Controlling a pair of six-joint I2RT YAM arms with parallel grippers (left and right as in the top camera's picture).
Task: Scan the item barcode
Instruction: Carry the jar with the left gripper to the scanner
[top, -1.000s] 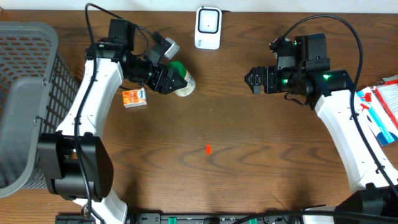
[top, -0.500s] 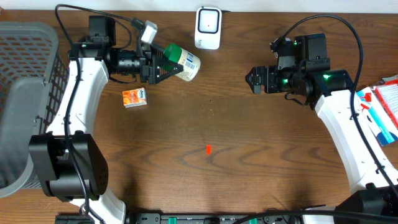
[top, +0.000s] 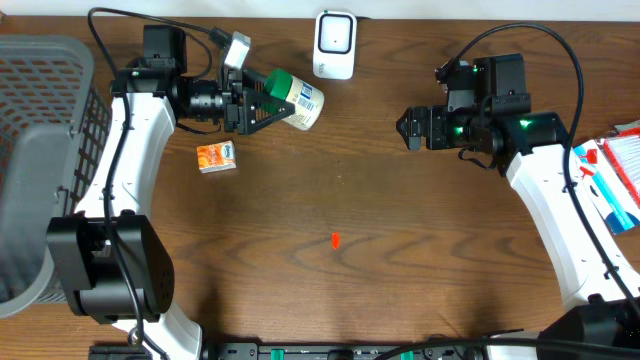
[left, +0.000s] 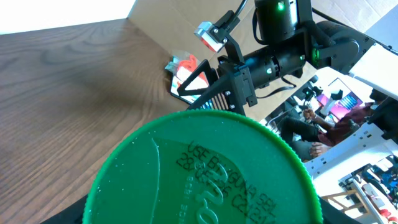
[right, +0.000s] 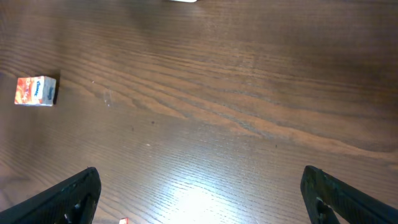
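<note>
The item is a white canister with a green lid (top: 296, 101), lying on its side in the air with my left gripper (top: 262, 104) shut on it. It hangs just left of the white scanner (top: 334, 44) at the table's back edge. The green lid (left: 205, 174) fills the lower half of the left wrist view and hides the fingers there. A barcode shows on its label in the overhead view. My right gripper (top: 408, 130) hovers right of centre, pointing left. Its jaws stand wide open over bare wood, with nothing between the fingers (right: 78, 194).
A small orange box (top: 216, 157) lies on the table under my left arm, and the same orange box (right: 36, 91) shows in the right wrist view. A grey mesh basket (top: 40, 150) stands at the far left. Packaged goods (top: 615, 170) lie at the right edge. A red mark (top: 335, 239) sits mid-table.
My left arm has lifted the canister up and back toward the scanner, swinging it to point right. Over the last half second it has barely moved. The right arm has stayed still.
</note>
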